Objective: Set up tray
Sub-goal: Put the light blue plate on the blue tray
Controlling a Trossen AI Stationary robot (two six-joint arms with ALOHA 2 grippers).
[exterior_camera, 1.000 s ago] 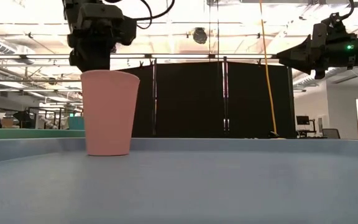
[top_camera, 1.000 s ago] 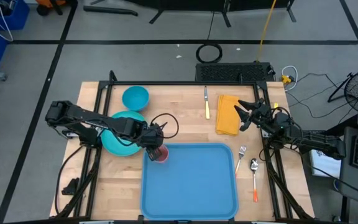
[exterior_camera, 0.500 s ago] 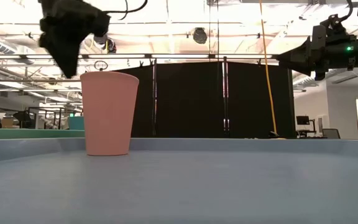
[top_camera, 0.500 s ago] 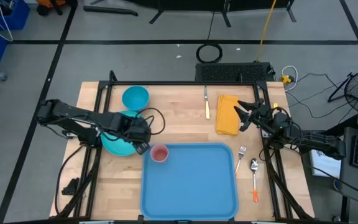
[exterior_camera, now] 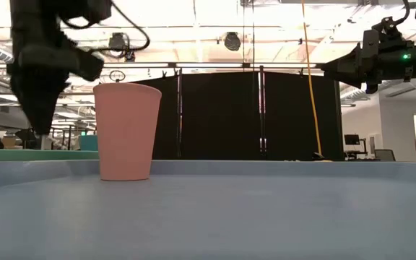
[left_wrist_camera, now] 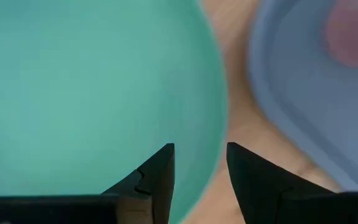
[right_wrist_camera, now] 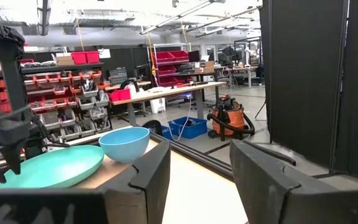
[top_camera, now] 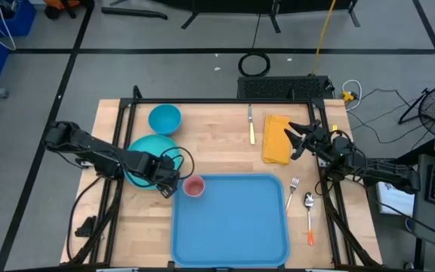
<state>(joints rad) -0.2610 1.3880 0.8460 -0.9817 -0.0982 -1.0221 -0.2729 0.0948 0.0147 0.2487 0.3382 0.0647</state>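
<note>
The blue tray (top_camera: pixel 232 221) lies on the desk's (top_camera: pixel 217 155) near middle, a pink cup (top_camera: pixel 193 187) upright in its corner. The left end effector (top_camera: pixel 167 186), fingers spread, hovers over the teal plate's (top_camera: pixel 140 175) edge; the right end effector (top_camera: pixel 297 139), spread, waits above the yellow napkin (top_camera: pixel 276 139)

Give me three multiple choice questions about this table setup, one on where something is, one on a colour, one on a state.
1. Where does the cup stand?
A. on the tray's far left corner
B. on the teal plate
C. on the yellow napkin

2. What colour is the bowl?
A. red
B. blue
C. white

3. How is the left gripper?
A. shut on the cup
B. shut on a fork
C. open, holding nothing

Answers: 1 A, the high view shows it there. 2 B, it is blue. 3 C, its fingers are apart with nothing between them.
</note>
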